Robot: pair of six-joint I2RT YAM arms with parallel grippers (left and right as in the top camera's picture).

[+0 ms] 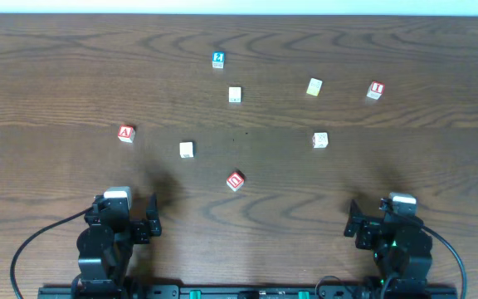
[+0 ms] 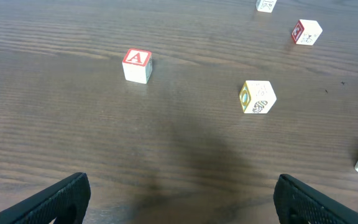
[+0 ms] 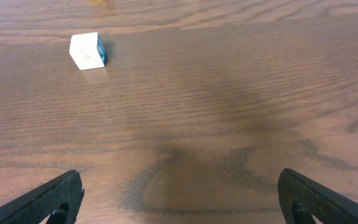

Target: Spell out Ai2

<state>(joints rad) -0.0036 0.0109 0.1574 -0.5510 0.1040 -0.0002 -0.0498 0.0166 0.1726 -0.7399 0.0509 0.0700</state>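
The left gripper (image 1: 124, 214) sits at about 7 o'clock on the table (image 1: 48, 66) as seen from overhead, its jaws spread wide and holding nothing; in its wrist view the two dark fingertips (image 2: 61, 199) frame only bare wood. The right gripper (image 1: 386, 218) rests at about 5 o'clock, equally wide open and empty, with its fingertips (image 3: 55, 199) also over bare wood. Taking the middle of the table as the clock's centre, the red "A" cube (image 1: 125, 133) lies at 9 o'clock, directly ahead of the left gripper and well apart from it, and it stands upright with the letter on top in the left wrist view. The blue "2" cube (image 1: 218, 59) sits at about 12 o'clock near the far edge. The red "I" cube (image 1: 375, 90) lies at 2 o'clock, well ahead of the right gripper. All three are far apart and touch nothing. A red cube with a rounded letter (image 1: 235, 180) sits at 6 o'clock, between the two grippers. Four pale cubes (image 1: 235, 94) are scattered around the centre. One cube with a yellow side face (image 2: 257, 96) shows at 1 o'clock from the left fingers, probably the pale one just right of the "A".
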